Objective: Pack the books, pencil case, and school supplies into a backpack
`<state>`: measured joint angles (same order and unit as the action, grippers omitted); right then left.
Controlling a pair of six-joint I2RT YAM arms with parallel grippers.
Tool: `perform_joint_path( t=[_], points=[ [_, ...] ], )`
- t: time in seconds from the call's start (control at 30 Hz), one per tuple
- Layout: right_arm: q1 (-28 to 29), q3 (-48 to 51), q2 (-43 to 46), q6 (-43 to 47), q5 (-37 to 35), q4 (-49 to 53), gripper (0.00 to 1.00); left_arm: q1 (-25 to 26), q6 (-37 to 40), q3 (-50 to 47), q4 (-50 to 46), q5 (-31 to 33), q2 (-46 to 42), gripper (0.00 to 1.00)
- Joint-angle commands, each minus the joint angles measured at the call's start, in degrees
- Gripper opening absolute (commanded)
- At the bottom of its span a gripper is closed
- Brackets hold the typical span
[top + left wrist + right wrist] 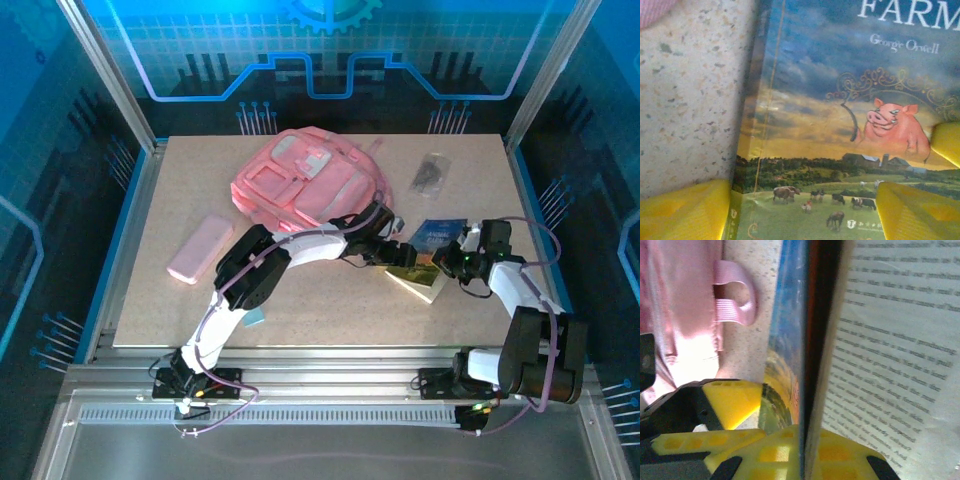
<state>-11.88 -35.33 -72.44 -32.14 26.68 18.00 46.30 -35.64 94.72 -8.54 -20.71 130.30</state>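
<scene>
The pink backpack [300, 185] lies flat at the back middle of the table, its strap loop [735, 300] near the book. A landscape-cover book [432, 250] lies right of it, title side up [840, 125]. My left gripper [395, 250] hovers open just over the cover's lower edge [802, 210], one finger [685, 210] beside the spine. My right gripper [462, 262] is shut on the book's cover [807, 450], lifting it off the printed pages [890, 355]. The pink pencil case [200, 248] lies at the left. A dark grey packet [432, 172] sits at the back right.
A pale blue flat piece [255, 316] peeks out under my left arm near the front. Bare table [330, 310] lies between the arms. Metal frame posts [135, 150] and blue walls ring the table.
</scene>
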Motion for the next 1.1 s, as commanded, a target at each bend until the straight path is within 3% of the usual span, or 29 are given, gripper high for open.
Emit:
perform_joint_path(
  t=[0.0, 0.33, 0.47, 0.63, 0.9, 1.07],
  points=[
    [0.8, -2.9, 2.7, 0.5, 4.6, -0.6, 0.0, -3.5, -4.6, -3.6, 3.9, -4.0, -4.0, 0.97],
    [3.9, -5.9, 3.4, -3.3, 20.8, -7.0, 0.0, -7.4, -18.8, -15.8, 27.0, -8.8, -4.4, 0.99],
    [6.7, -4.7, 3.9, -5.8, 23.8, -12.2, 0.0, -7.4, -22.3, -18.6, 32.7, -8.9, -4.1, 0.99],
    [6.8, -1.9, 3.3, -1.5, 20.3, -9.0, 0.0, -7.5, -25.4, -19.9, 36.7, -9.1, -3.5, 0.99],
    [4.1, 3.5, -8.5, -0.6, 17.4, -7.4, 0.0, -7.4, -28.2, -20.7, 40.8, -9.3, -2.7, 0.94],
    [4.1, 1.8, -7.8, 0.5, 6.9, 0.6, 0.0, -7.3, -27.9, -21.3, 40.8, -9.8, -2.8, 0.89]
  ],
)
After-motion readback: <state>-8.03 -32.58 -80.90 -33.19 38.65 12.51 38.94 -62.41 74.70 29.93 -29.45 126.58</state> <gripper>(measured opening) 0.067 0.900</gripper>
